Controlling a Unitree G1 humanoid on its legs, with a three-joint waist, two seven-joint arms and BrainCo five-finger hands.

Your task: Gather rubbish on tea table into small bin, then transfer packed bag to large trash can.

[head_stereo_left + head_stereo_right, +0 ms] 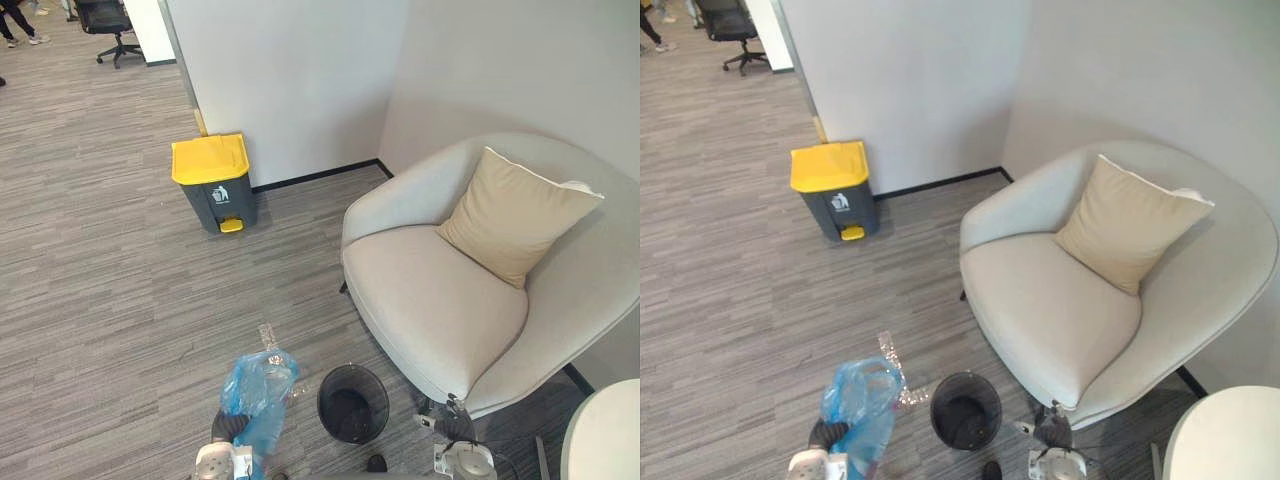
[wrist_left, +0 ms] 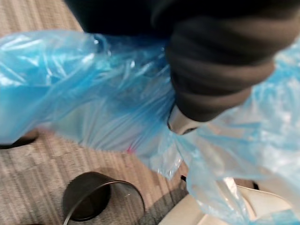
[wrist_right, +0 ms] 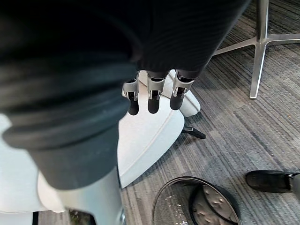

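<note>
My left hand [image 1: 230, 428] is shut on a blue plastic bag [image 1: 258, 393] and holds it off the floor at the lower left. Up close, the blue film [image 2: 93, 93] bunches around the hand's dark cover and one silver finger [image 2: 180, 124]. The small black mesh bin [image 1: 353, 403] stands on the floor just right of the bag, with a dark inside. The large grey trash can with a yellow lid [image 1: 213, 183] stands shut against the far wall. My right hand [image 1: 445, 428] hangs by the armchair's front, its fingers [image 3: 152, 96] relaxed and holding nothing, to the right of the small bin [image 3: 187, 206].
A pale armchair [image 1: 440, 300] with a beige cushion [image 1: 515, 215] stands on the right. A white round table edge [image 1: 610, 435] sits at the lower right. Open carpet lies between me and the trash can. A clear shiny strip [image 1: 268, 338] shows just beyond the bag. An office chair [image 1: 105, 25] stands far back.
</note>
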